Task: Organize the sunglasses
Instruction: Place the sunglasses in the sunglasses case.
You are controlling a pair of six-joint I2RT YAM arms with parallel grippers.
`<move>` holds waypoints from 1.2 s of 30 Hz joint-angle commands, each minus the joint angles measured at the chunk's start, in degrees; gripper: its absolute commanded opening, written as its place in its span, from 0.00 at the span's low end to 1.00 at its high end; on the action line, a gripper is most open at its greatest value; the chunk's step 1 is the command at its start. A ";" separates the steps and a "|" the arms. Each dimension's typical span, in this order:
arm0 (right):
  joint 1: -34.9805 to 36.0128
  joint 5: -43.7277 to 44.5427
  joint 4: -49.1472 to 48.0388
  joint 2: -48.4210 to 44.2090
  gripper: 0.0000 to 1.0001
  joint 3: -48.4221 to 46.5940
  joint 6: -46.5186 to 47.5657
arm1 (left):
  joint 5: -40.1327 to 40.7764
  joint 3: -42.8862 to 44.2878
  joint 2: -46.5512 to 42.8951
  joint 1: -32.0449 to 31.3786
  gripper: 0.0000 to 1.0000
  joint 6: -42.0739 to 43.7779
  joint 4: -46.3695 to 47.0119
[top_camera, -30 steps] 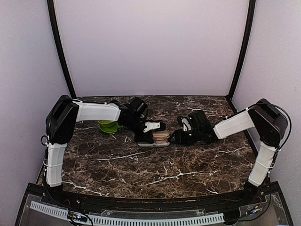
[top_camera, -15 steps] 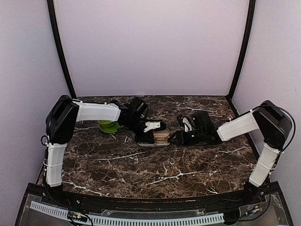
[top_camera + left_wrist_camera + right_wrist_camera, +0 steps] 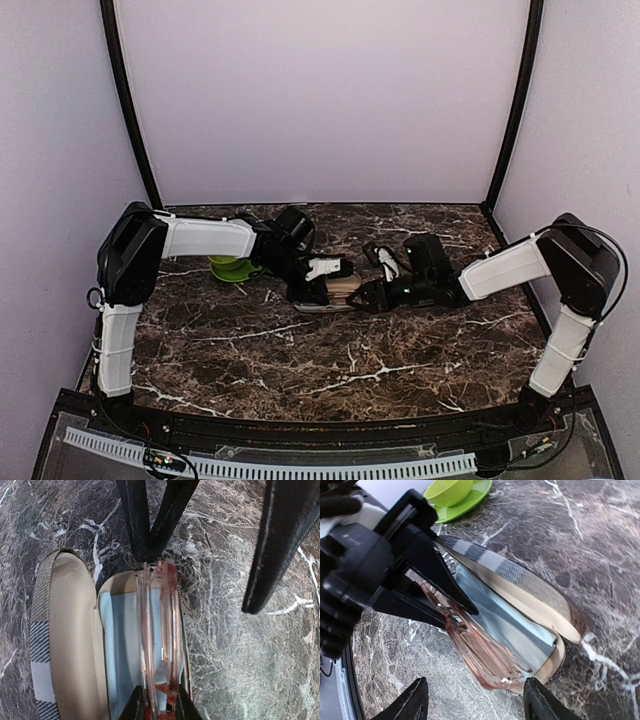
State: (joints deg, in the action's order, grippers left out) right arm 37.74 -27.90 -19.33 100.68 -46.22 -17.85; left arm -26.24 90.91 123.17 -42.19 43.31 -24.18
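Holding the sunglasses (image 3: 159, 645) by one end, my left claw (image 3: 159, 706) is clamped across the folded frame, a finger on each side. My right claw (image 3: 477, 702) is spread wide and empty, just off the other end of the case (image 3: 65, 630), touching nothing that I can see.

The sunglasses stand on edge in the case's blue-lined half, along the side away from the lid, which lies open on the table (image 3: 240, 645). From the right wrist view the free end sticks up over the case's rim and the held end is lower, so I judge them not fully seated.

They should be light. The clear plastic is smooth and likely slippery, so the pinch must be firm, yet thin rims and hinges could crack or splay under a hard squeeze. The best hold is on the thick frame by the hinge, never on the lenses.

They are translucent pink, lenses and frame alike, arms folded, with a darker red patch near my fingers. The case is beige inside, plaid outside. A green bowl (image 3: 451, 491) stands well apart.
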 commanded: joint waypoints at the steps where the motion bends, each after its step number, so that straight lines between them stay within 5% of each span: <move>1: 0.59 -2.44 -1.81 1.83 0.66 -2.35 5.51 | -3.25 -0.68 -0.05 -0.21 0.15 1.26 -3.50; 36: 1.78 2.72 -4.57 1.10 0.65 0.99 4.05 | -6.86 1.98 2.40 -0.18 0.20 -0.98 -5.39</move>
State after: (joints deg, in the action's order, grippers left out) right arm 39.03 -26.33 -21.89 103.26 -45.63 -13.43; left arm -30.87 92.09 123.46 -41.89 42.76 -27.99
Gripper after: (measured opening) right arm 0.651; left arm 0.196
